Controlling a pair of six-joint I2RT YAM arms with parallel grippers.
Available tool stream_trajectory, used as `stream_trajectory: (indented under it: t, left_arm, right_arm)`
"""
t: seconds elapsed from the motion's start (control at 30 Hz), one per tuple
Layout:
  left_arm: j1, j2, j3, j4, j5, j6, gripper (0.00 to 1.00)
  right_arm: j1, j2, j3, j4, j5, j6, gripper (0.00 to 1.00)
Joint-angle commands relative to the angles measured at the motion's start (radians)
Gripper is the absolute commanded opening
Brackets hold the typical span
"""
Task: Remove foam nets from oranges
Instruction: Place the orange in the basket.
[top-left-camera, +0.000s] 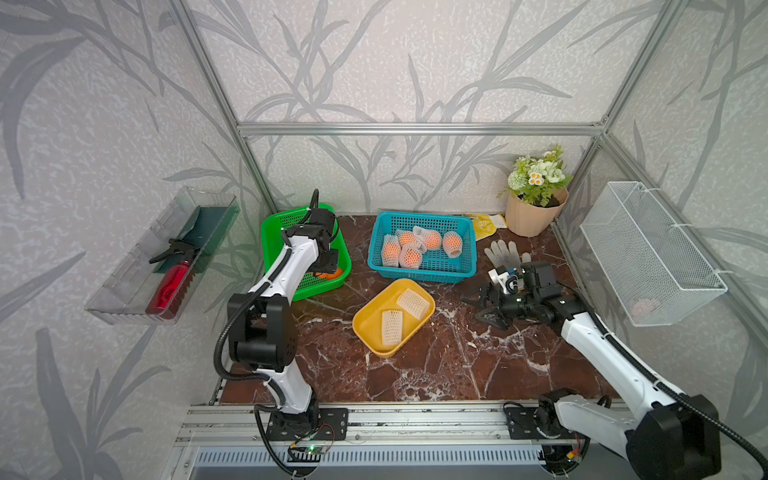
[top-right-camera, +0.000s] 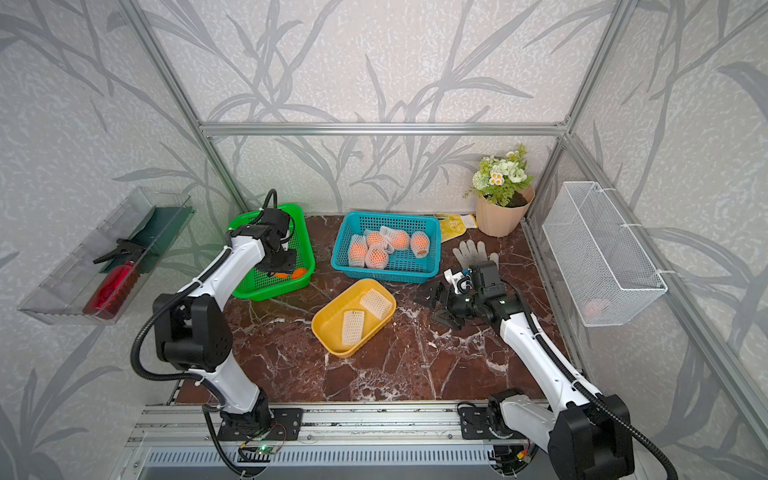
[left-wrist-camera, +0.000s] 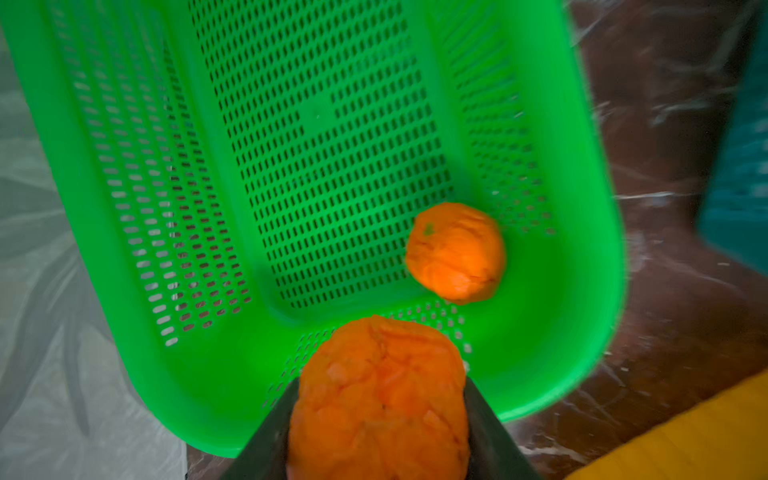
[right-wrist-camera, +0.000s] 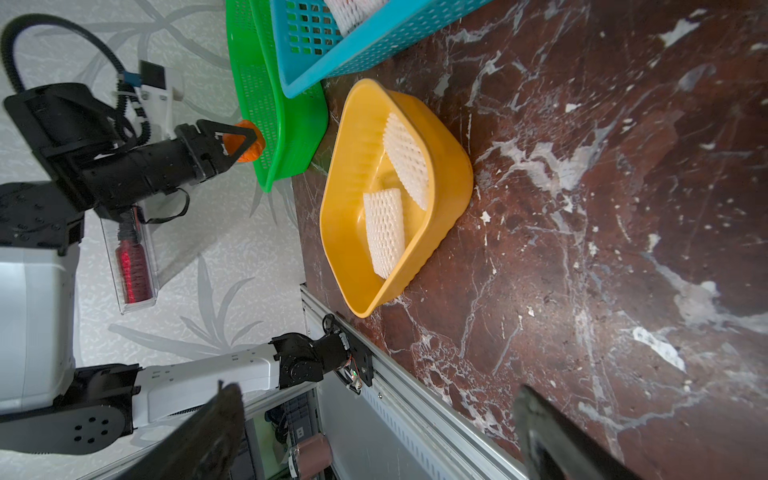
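Observation:
My left gripper is shut on a bare orange and holds it over the near end of the green basket. A second bare orange lies on that basket's floor. The right wrist view shows the same grip from the side, with the held orange at the green basket's rim. Several oranges in white foam nets lie in the blue basket. Two empty foam nets lie flat in the yellow tray. My right gripper stands open and empty, well above the table to the right of the tray.
A white knit glove lies behind the right gripper, with a yellow packet and a flower pot at the back right. A white wire basket hangs on the right wall. A clear shelf with a red spray bottle hangs on the left wall.

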Motion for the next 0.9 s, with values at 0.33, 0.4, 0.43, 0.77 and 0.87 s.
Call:
stream_trajectory:
  t: [0.33, 0.4, 0.43, 0.77, 0.87]
  left_arm:
    - [0.067, 0.164, 0.07, -0.104, 0.023, -0.026, 0.5]
    - [0.067, 0.154, 0.061, -0.097, 0.06, -0.03, 0.59]
    - [0.067, 0.145, 0.057, -0.092, 0.085, -0.035, 0.63]
    - [0.066, -0.059, 0.072, -0.055, 0.222, -0.076, 0.79]
    - [0.062, -0.171, 0.051, 0.002, 0.349, -0.083, 0.8]
  right_arm:
    - [0.003, 0.135, 0.137, -0.048, 0.042, -0.07, 0.99]
    - [0.003, 0.167, 0.162, -0.059, 0.068, -0.085, 0.99]
    - [0.003, 0.188, 0.178, -0.061, 0.079, -0.091, 0.99]
    - [0.009, 0.356, 0.389, -0.179, 0.287, -0.211, 0.99]
    - [0.026, 0.406, 0.46, -0.2, 0.35, -0.242, 0.99]
